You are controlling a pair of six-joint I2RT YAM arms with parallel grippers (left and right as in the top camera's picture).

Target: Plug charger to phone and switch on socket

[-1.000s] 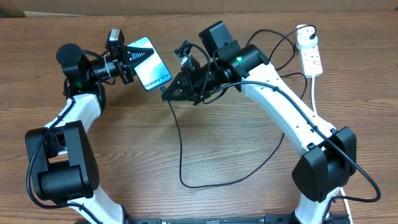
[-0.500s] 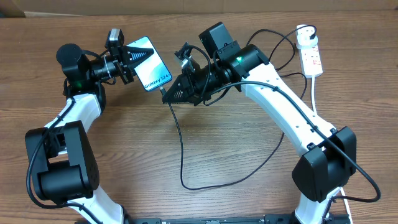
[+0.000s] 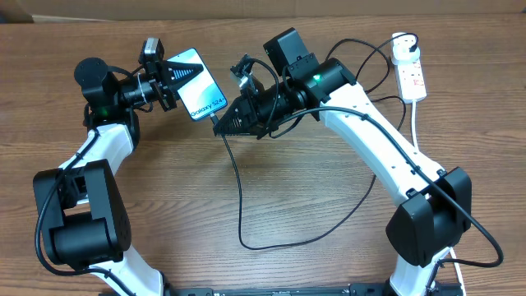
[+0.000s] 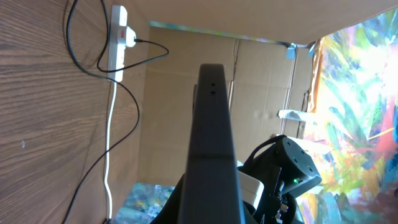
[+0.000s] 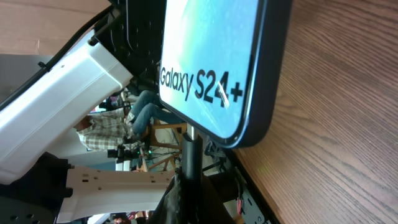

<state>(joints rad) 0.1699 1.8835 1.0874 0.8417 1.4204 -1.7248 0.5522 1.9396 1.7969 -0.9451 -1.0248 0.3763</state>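
Observation:
My left gripper (image 3: 174,82) is shut on the phone (image 3: 200,85), held tilted above the table, its light blue screen with "Galaxy S24+" text facing up. In the left wrist view I see the phone's dark edge (image 4: 211,143). My right gripper (image 3: 223,123) is shut on the charger's black connector tip (image 3: 216,121), which touches the phone's bottom edge. In the right wrist view the connector (image 5: 191,149) meets the phone (image 5: 217,62) at its port end. The charger cable (image 3: 240,197) loops over the table to its plug in the socket (image 3: 411,74) at the far right.
The socket's white cord (image 3: 417,123) runs along the right arm's side. In the left wrist view the socket (image 4: 118,37) lies near cardboard walls at the table's back. The wooden table (image 3: 288,189) carries the cable loop in front.

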